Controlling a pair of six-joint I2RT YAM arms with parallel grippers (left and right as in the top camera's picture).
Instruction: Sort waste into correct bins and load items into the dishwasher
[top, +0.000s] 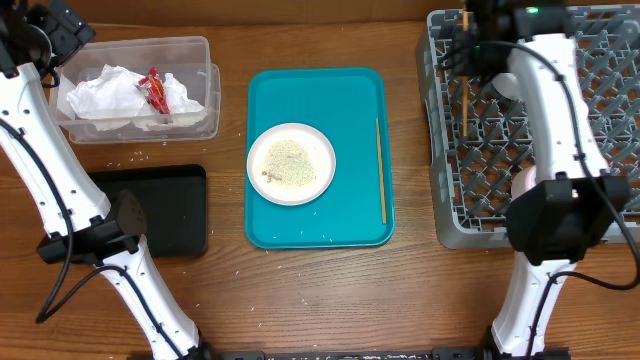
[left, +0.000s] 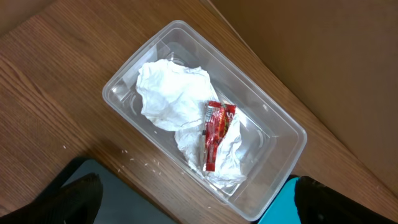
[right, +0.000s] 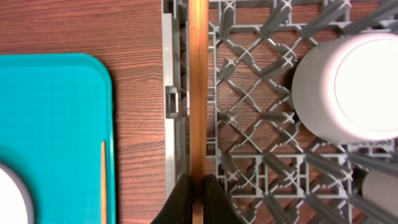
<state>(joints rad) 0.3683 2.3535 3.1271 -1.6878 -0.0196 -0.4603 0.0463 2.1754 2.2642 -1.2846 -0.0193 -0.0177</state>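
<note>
The clear tub (top: 200, 60) at the back left holds crumpled white napkins (top: 105, 92) and a red wrapper (top: 157, 92); the left wrist view shows the tub (left: 273, 118), napkins (left: 168, 93) and wrapper (left: 214, 134) too. My left gripper (left: 196, 190) is open and empty high above the tub. A round white dish (top: 291, 163) with rice grains sits on the teal tray (top: 350, 90). My right gripper (right: 198, 186) is shut on a wooden chopstick (right: 198, 74) over the left edge of the grey dish rack (right: 249, 93). A white cup (right: 348, 87) stands in the rack.
A black tray (top: 170, 205) lies left of the teal tray, with loose rice grains (top: 130, 158) on the table beside it. A second chopstick (top: 381, 170) lies on the teal tray's right side. The rack (top: 450, 200) fills the right; a pale round item (top: 525, 183) shows behind my right arm.
</note>
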